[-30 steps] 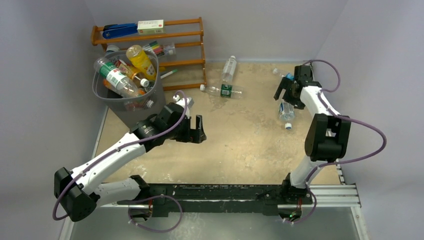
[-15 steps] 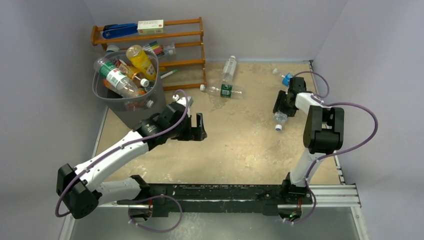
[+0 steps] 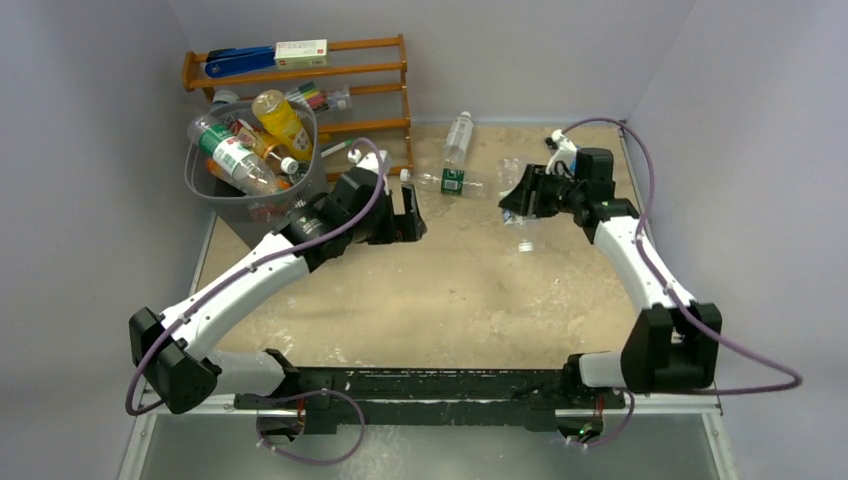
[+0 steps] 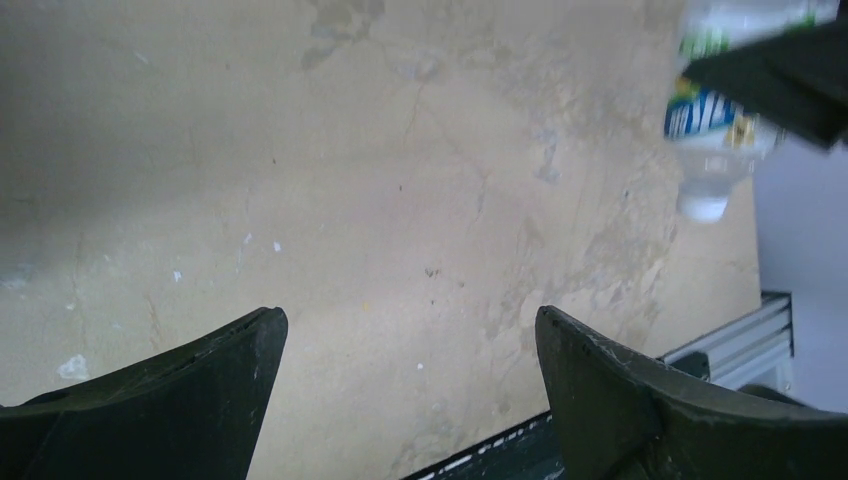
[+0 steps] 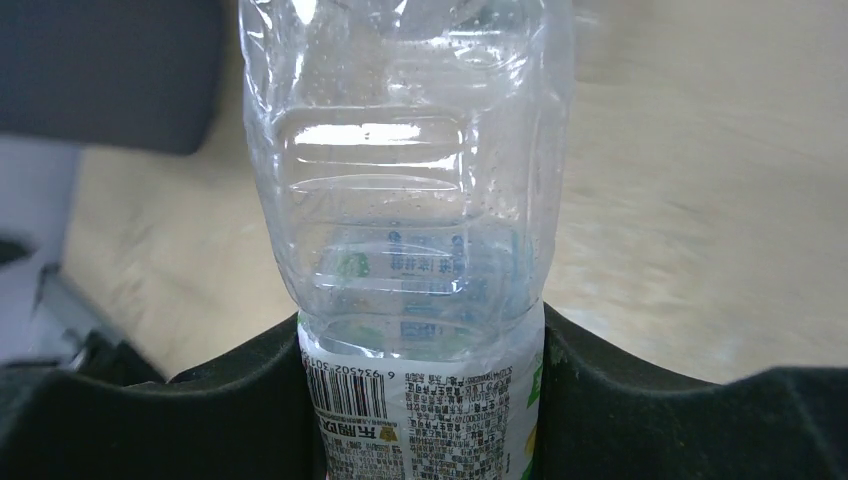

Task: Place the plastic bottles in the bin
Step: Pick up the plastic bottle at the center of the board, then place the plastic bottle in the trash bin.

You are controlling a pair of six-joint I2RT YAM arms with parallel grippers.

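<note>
bin (image 3: 215, 190): stood far left on the surface (image 3: 470, 290), plastic bottles (image 3: 240, 158) heaped above the rim, little room left on top
rack (image 3: 385, 70): set just behind the bin, not part of the task
left pincer (image 4: 410, 325): jaws held apart, nothing gripped, hovered just right of the bin
green-label bottle (image 3: 452, 181): laid flat, uncollected
far bottle (image 3: 458, 133): laid flat near the back wall
right pincer (image 5: 420, 350): clamped on a clear bottle (image 5: 405, 200) at its labelled waist, held off the surface
obstruction: left arm (image 3: 250, 285) is sited between the clear bottle and the bin

1. Top external: high behind the arm bases (image 3: 590, 375), overlooking the whole worktop (image 3: 470, 290).
2. Left wrist — down past its fingers (image 4: 180, 400) at nearby worktop.
3. Right wrist — close on a clear bottle (image 5: 405, 200), also seen by left wrist.
</note>
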